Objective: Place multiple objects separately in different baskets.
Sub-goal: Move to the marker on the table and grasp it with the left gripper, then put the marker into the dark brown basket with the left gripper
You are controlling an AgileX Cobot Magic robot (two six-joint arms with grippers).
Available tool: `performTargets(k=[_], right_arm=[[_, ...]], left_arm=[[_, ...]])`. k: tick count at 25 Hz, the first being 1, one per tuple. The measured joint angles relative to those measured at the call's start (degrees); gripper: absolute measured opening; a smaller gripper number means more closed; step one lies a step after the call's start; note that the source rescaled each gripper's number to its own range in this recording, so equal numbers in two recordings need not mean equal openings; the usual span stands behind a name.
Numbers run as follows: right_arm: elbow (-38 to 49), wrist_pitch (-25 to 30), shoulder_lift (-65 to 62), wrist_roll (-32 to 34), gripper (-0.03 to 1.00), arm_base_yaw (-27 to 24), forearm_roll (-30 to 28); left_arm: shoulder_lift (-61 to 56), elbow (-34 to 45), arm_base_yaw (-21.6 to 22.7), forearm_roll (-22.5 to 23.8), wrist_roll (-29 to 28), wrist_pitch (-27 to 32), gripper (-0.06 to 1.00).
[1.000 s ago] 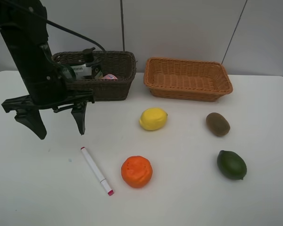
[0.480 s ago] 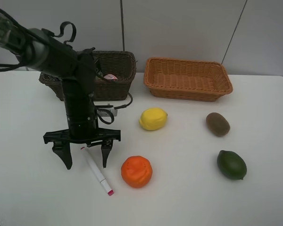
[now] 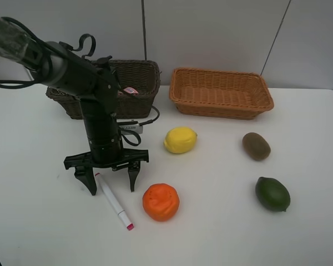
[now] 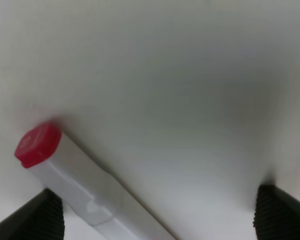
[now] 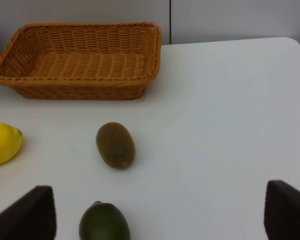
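A white marker (image 3: 114, 203) with a pink tip lies on the table, left of the orange (image 3: 161, 201). My left gripper (image 3: 112, 189) stands open over the marker's far end, one finger on each side of it. The left wrist view shows the marker (image 4: 75, 175) close up near one finger of the left gripper (image 4: 158, 215), untouched. My right gripper (image 5: 157, 212) is open and empty, out of the exterior high view. Lemon (image 3: 180, 139), kiwi (image 3: 256, 146) and lime (image 3: 272, 193) rest on the table. A small pink bottle (image 3: 130, 90) shows inside the dark basket (image 3: 141, 100). The orange-tan basket (image 3: 222, 109) is empty.
The left arm hides much of the dark basket's inside. In the right wrist view the kiwi (image 5: 115, 145), lime (image 5: 104, 222) and lemon (image 5: 2, 143) lie before the orange-tan basket (image 5: 80, 92). A white wall stands right behind both baskets.
The left arm has swung from beside the dark basket out over the table and come down over the marker, still open. Nothing else has moved.
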Motion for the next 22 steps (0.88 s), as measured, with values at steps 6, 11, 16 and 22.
performTargets(k=[6,11,16,22], right_arm=[[0.0,0.0,0.0,0.0,0.96,0.0,0.0],[0.0,0.0,0.0,0.0,0.96,0.0,0.0],[0.0,0.0,0.0,0.0,0.96,0.0,0.0],[0.0,0.0,0.0,0.0,0.96,0.0,0.0]], left_arm=[[0.0,0.0,0.0,0.0,0.0,0.0,0.61],[0.0,0.0,0.0,0.2,5.1,0.8,0.00],[-0.3,0.0,0.0,0.2,9.0,0.8,0.01],[-9.0,-1.8,0.0,0.2,11.4,-1.4,0.01]])
